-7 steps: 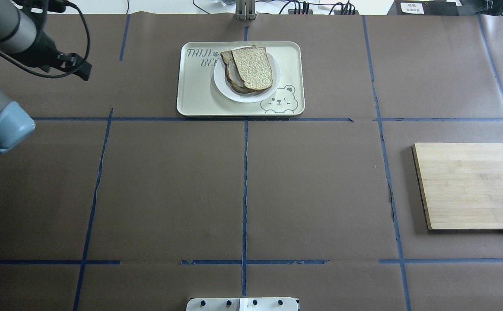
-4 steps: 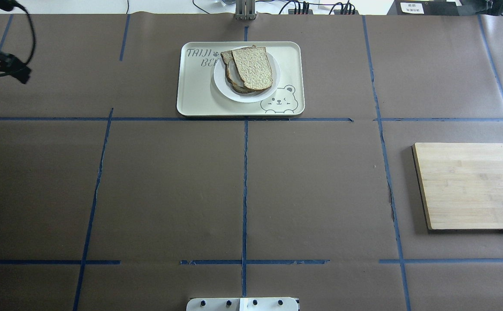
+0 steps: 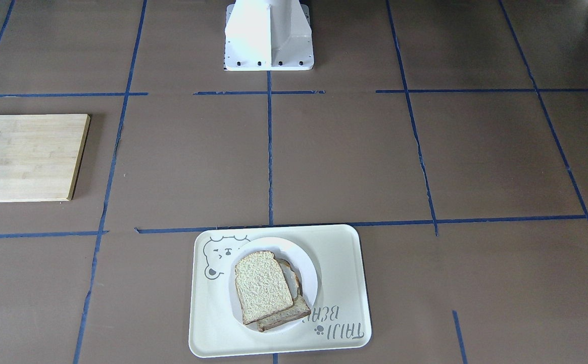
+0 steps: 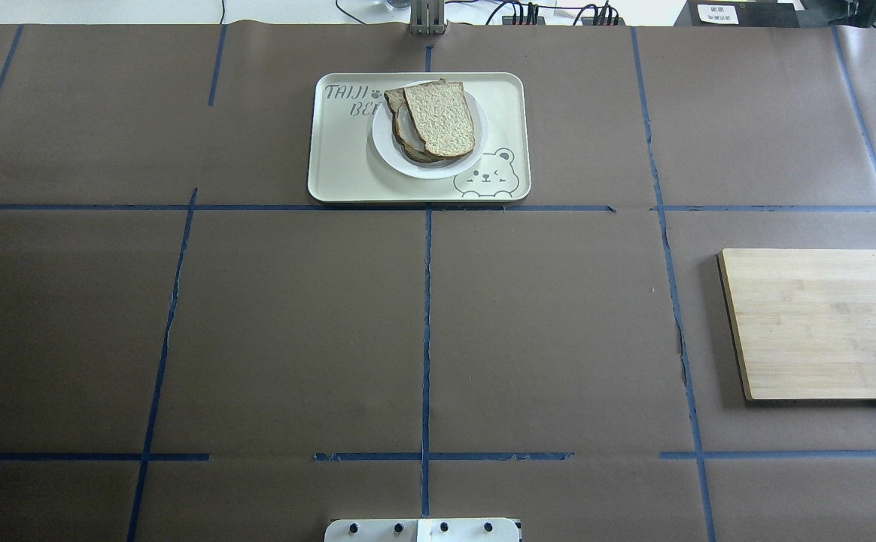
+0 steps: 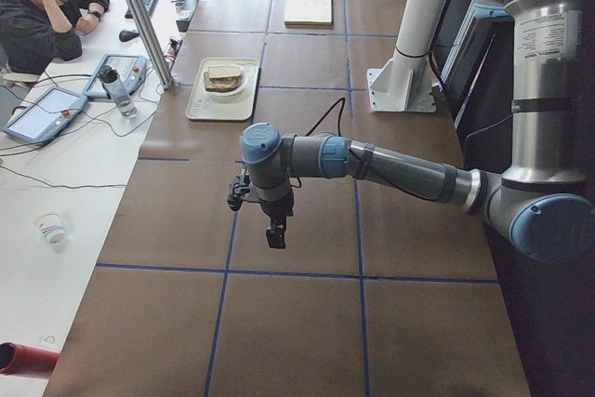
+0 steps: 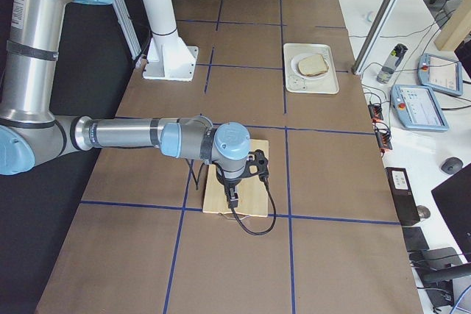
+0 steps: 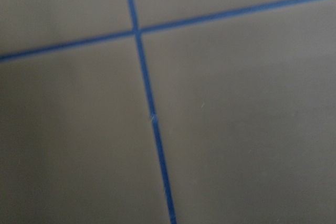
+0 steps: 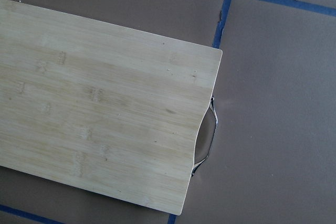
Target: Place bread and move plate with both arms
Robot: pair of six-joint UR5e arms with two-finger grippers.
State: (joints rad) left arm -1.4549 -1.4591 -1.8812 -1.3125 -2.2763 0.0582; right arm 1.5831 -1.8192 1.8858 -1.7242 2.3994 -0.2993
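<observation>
A: Front-facing view first. We log the bread lying askew on a darker slice. Both are on the plate, which sits inside the cream tray at the operators' edge of the worktop.

B: Agreed. We add a cutting board well apart at that view's left, and the white pedestal at the top.

A: Overhead view: the tray is at the far middle, the plate and both slices in it. The board is at the right edge.

B: Exterior left: the near, left arm reaches out over the worktop. The left jaws point down beside a line of blue tape, well apart from the tray. We cannot tell how wide they stand, but they hold nothing.

A: Exterior right: the near, right arm stretches out, the right jaws pointing down over the cutting board. Again we cannot tell their opening, but they are without any load. The bread shows small on its plate, far off by the operators' side.

B: Left wrist view: blurred, just a crossing of tape on brown worktop.

A: Right wrist view: one end of the board, with a metal handle at its short edge
</observation>
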